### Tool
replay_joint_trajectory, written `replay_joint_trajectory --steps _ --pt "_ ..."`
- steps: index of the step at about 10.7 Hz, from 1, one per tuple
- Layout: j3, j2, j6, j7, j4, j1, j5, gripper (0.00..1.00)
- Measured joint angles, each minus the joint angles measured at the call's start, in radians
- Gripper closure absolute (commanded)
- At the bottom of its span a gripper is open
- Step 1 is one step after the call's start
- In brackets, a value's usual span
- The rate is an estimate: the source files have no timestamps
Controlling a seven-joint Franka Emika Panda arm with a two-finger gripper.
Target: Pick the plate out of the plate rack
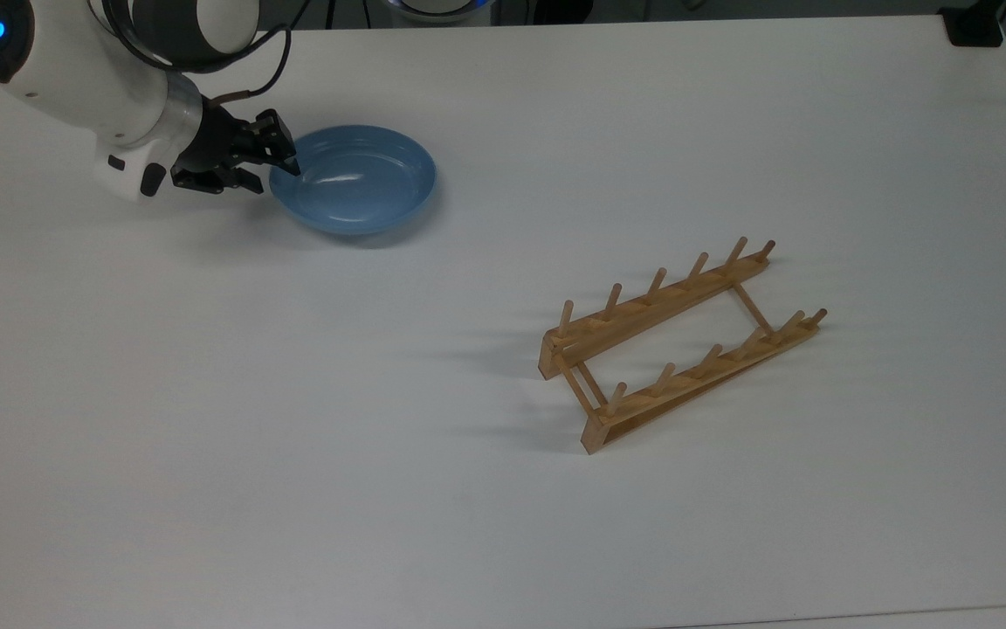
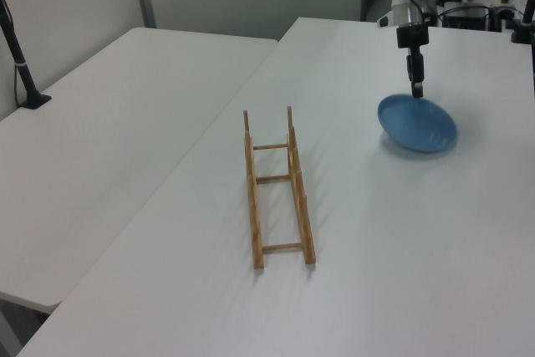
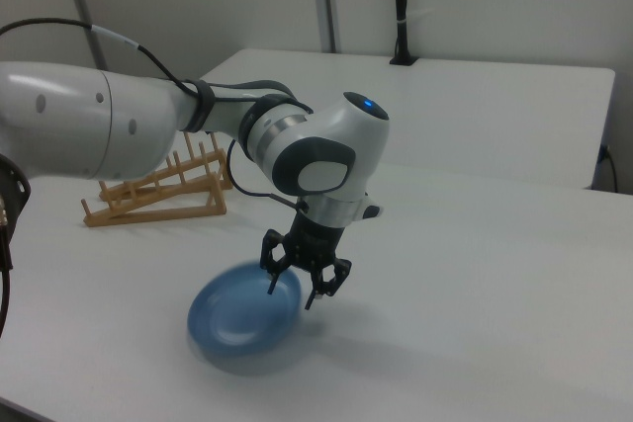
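**Ana:** Plate (image 1: 356, 180) first: where does it sit?

**Ben:** It lies on the white table (image 1: 293, 419), well apart from the plate rack (image 1: 678, 345), whose pegs hold nothing. In the top view it is toward the upper left and the rack is right of centre. In the right view its outline is smeared, so I can't say whether it is fully settled.

**Ana:** And the gripper (image 1: 269, 162)?

**Ben:** It is at the plate's rim on the top view's left. In the right view the fingers (image 3: 273, 282) stand spread apart, one over the inside of the rim and one outside it, and they seem to clamp nothing. I read the claw as open and let go of the plate.

**Ana:** So which step is this?

**Ben:** The pick from the rack looks done, and this looks like the release on the table.

**Ana:** What does the next move call for?

**Ben:** Probably a straight lift, with the fingers kept apart so neither one catches the raised rim and drags the plate.
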Motion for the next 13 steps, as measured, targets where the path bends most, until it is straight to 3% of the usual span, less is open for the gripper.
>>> replay_joint_trajectory --steps 3,7,10,13 --pt "0.0 -0.021 0.0 0.016 0.023 -0.004 0.0 0.0" --pt "0.018 -0.221 -0.035 0.299 0.073 0.027 0.001 0.0" --pt "0.024 -0.35 -0.106 0.621 0.104 0.136 -0.001 0.0" --pt "0.025 -0.425 -0.109 0.93 0.104 0.283 -0.131 0.0"
